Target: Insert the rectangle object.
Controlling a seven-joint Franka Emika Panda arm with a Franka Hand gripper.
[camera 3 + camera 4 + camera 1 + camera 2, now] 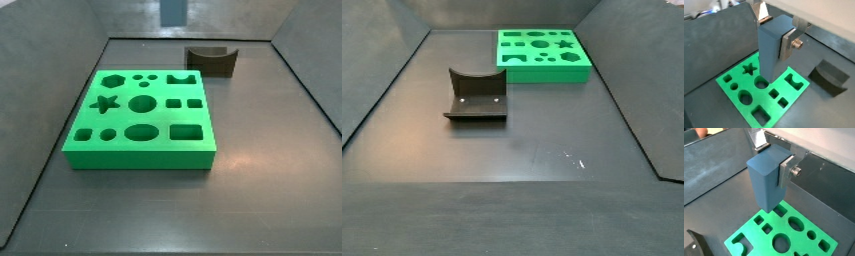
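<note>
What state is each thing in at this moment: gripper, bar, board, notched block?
Gripper: shut on the bar, raised above the board.
Bar: held upright between the fingers, lower end clear of the board, not inserted.
Board: flat on the floor, all holes empty.
Notched block: resting on the floor apart from the board, untouched.
</note>
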